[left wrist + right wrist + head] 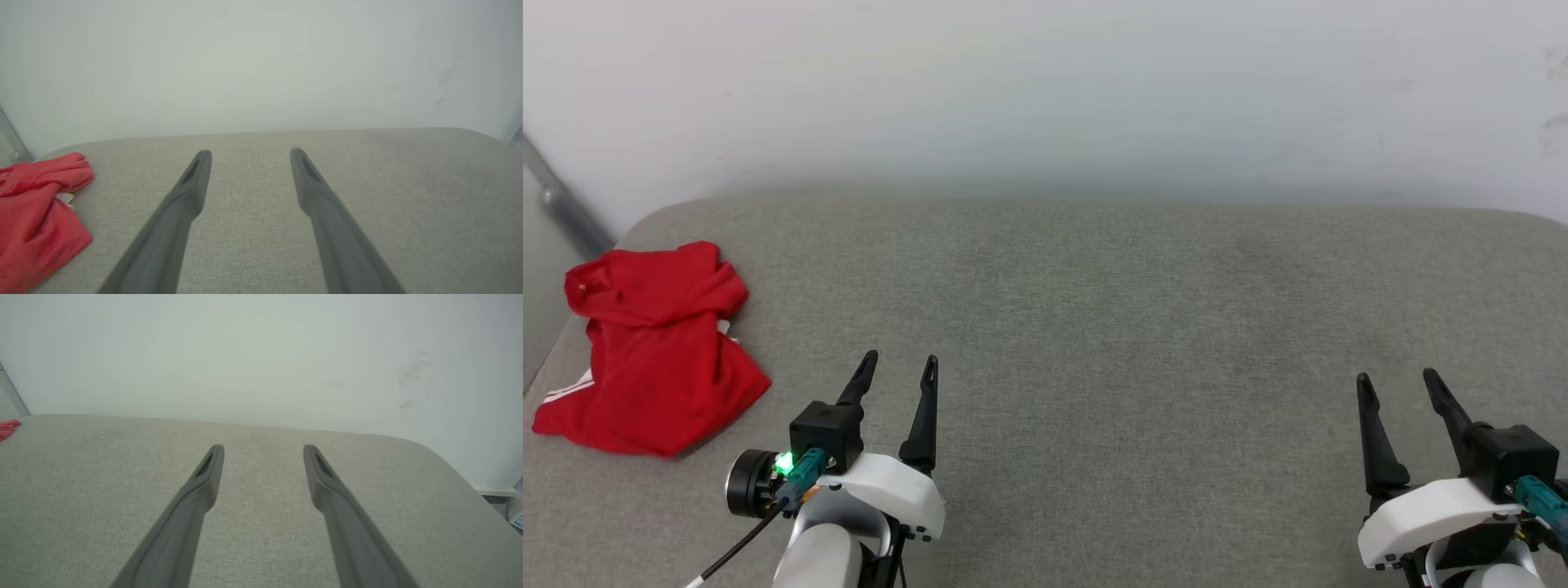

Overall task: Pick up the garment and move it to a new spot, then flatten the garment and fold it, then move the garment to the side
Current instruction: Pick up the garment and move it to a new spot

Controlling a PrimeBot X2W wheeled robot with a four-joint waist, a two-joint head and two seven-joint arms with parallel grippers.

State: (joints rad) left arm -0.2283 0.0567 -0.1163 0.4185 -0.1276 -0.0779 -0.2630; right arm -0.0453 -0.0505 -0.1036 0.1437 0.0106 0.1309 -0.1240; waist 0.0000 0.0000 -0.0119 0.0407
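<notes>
The garment [658, 351] is a bright red jersey lying crumpled near the left edge of the grey padded surface [1111, 327], with a strip of white striped trim at its lower left. It also lies at the left of the left wrist view as the garment [36, 220], and a red corner of the garment [8, 428] peeks in at the far left of the right wrist view. My left gripper [900, 365] hovers open to the right of the jersey, apart from it. My right gripper [1398, 382] is open at the lower right, nothing between its fingers.
A pale wall [1045, 90] rises just behind the grey surface. A grey metal bar [564, 204] slants at the far left corner. The surface rounds off at its back corners, and beyond the right one a floor edge [496, 494] shows.
</notes>
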